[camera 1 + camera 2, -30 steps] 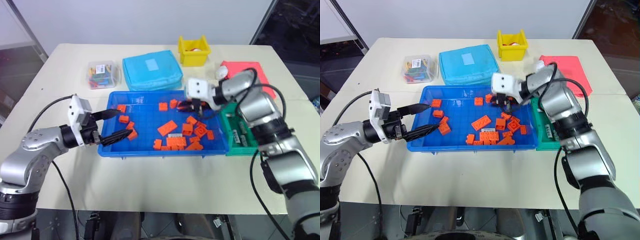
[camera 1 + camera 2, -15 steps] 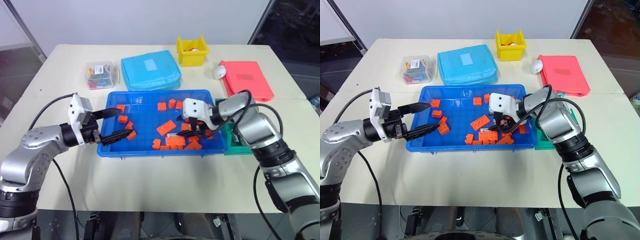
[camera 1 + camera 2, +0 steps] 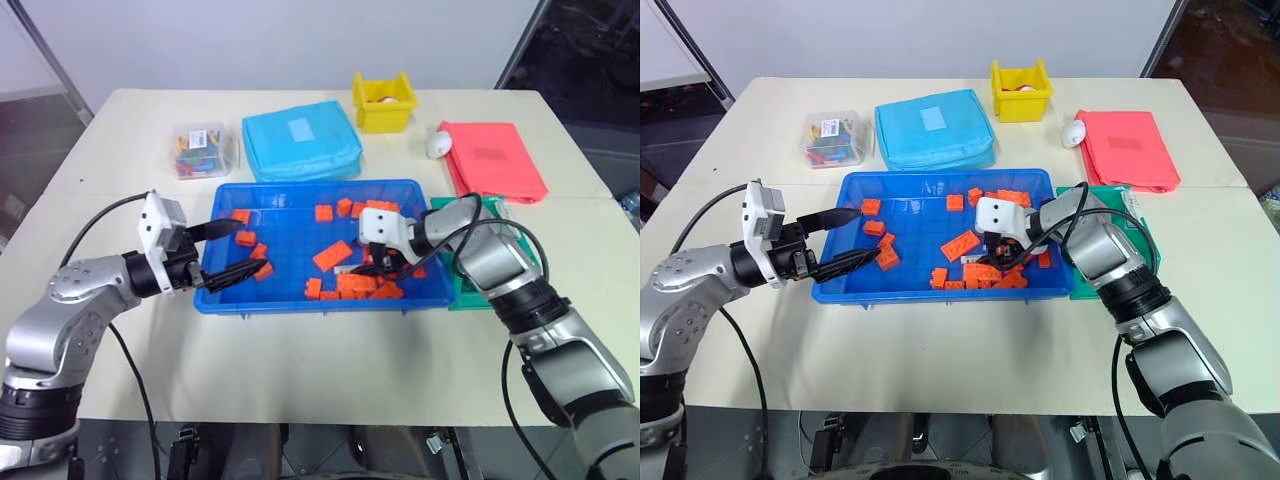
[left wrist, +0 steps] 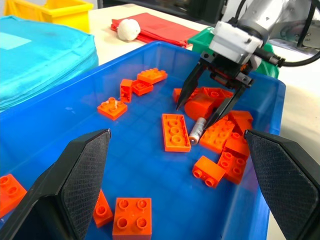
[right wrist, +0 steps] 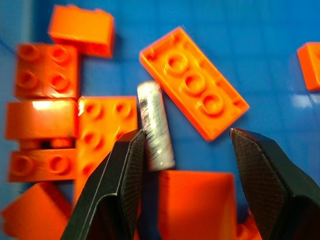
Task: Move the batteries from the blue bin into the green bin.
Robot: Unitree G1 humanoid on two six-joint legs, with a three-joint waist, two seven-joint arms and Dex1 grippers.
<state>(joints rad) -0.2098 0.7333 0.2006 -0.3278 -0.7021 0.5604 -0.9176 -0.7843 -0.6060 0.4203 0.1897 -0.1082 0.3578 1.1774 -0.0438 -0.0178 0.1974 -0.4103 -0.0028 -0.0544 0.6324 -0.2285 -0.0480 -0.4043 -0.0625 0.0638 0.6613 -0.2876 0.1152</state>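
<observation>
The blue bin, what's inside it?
Inside the blue bin lie many orange blocks and one battery, beside the long block. The open right gripper hangs over it. Blocks may hide more.

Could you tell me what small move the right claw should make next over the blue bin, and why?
Probably ease the right claw down a little further and close on the battery. Its fingers are open above the battery, which lies in the blue bin between orange blocks; one finger is close beside it, so shifting slightly to centre it first seems wise.
</observation>
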